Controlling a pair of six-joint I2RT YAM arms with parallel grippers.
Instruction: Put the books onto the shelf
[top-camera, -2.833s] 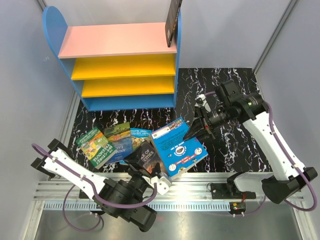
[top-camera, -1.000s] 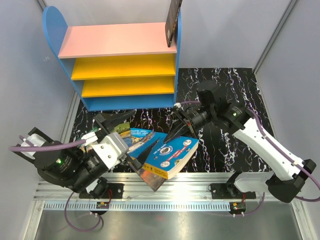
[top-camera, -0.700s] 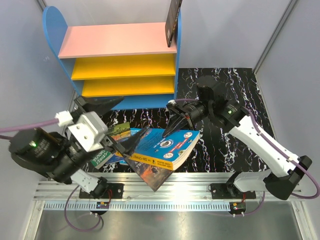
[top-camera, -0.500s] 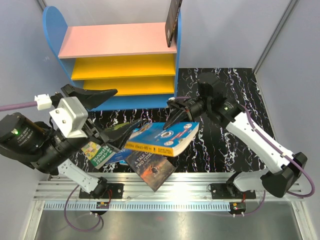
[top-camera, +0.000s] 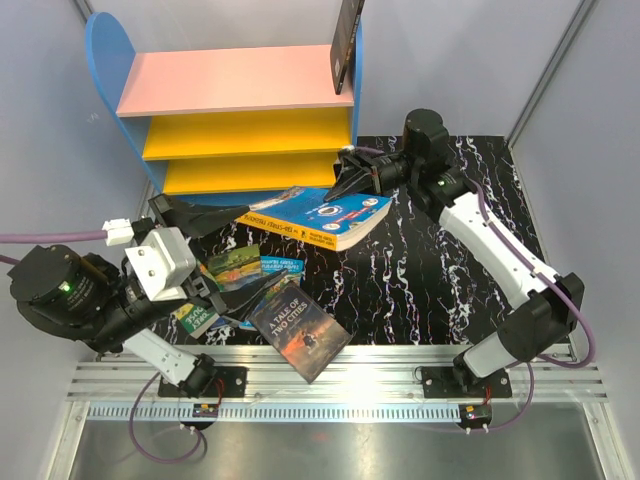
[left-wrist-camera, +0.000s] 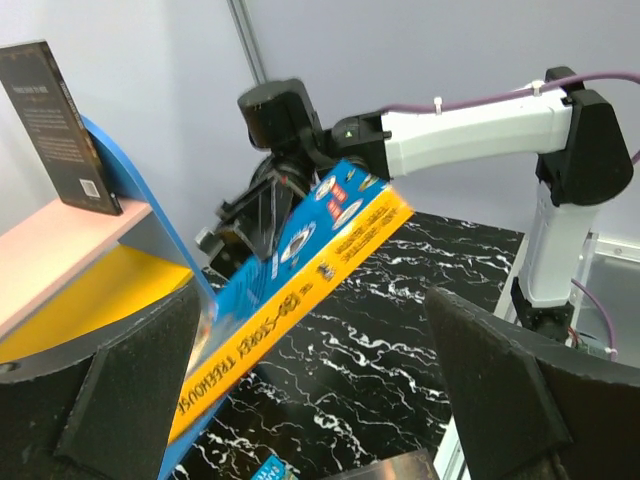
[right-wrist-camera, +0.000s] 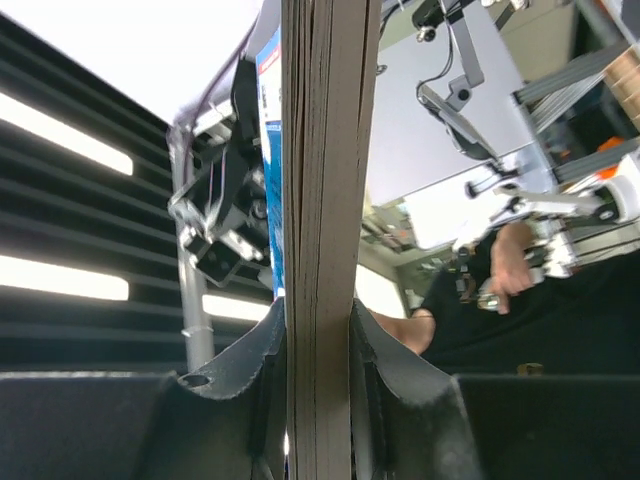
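Over the far side of the desk (top-camera: 450, 275), just in front of the shelf (top-camera: 230, 85), hangs the blue book (top-camera: 320, 212), clear of the surface. Half a second ago it hung over the desk's middle, above the other books (top-camera: 240, 268); the right arm (top-camera: 490, 240) has since swung it toward the shelf, so insertion looks close. The right jaws pinch its page edge at the middle of the far long side. Its cover faces up, yellow spine toward the near edge; the long axis runs left to right along the shelf front, left end dipping. The left jaws are spread wide, empty, by the left edge
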